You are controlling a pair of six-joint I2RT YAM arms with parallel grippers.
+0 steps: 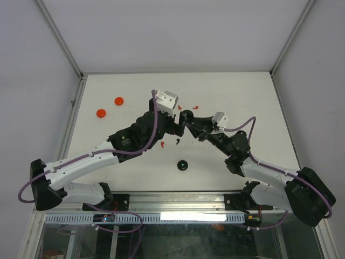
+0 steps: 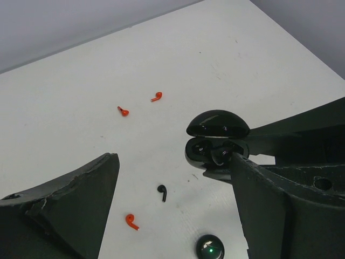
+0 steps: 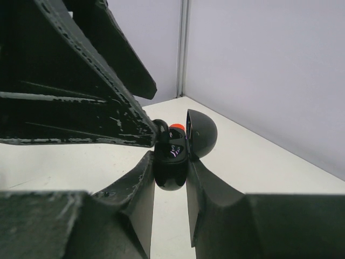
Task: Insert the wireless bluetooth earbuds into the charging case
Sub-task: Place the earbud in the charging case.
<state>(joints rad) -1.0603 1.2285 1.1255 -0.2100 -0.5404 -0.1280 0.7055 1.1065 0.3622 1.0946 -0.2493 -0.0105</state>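
Note:
My right gripper [image 1: 187, 118] is shut on a black charging case [image 3: 171, 164] and holds it above the table with its lid [image 3: 201, 132] swung open. The case also shows in the left wrist view [image 2: 200, 151]. My left gripper [image 2: 175, 162] is open wide. One of its fingertips [image 2: 237, 160] rests against the case's open mouth, on a black earbud [image 2: 218, 155] seated there. On the table lie a loose black earbud [image 2: 161, 192] and three red earbuds [image 2: 131, 221] [image 2: 123, 111] [image 2: 156, 97].
A round black disc with a green light [image 1: 183, 164] lies near the front. Two red discs [image 1: 118, 101] [image 1: 101, 113] lie at the back left. White walls and metal posts ring the table [image 1: 242, 91].

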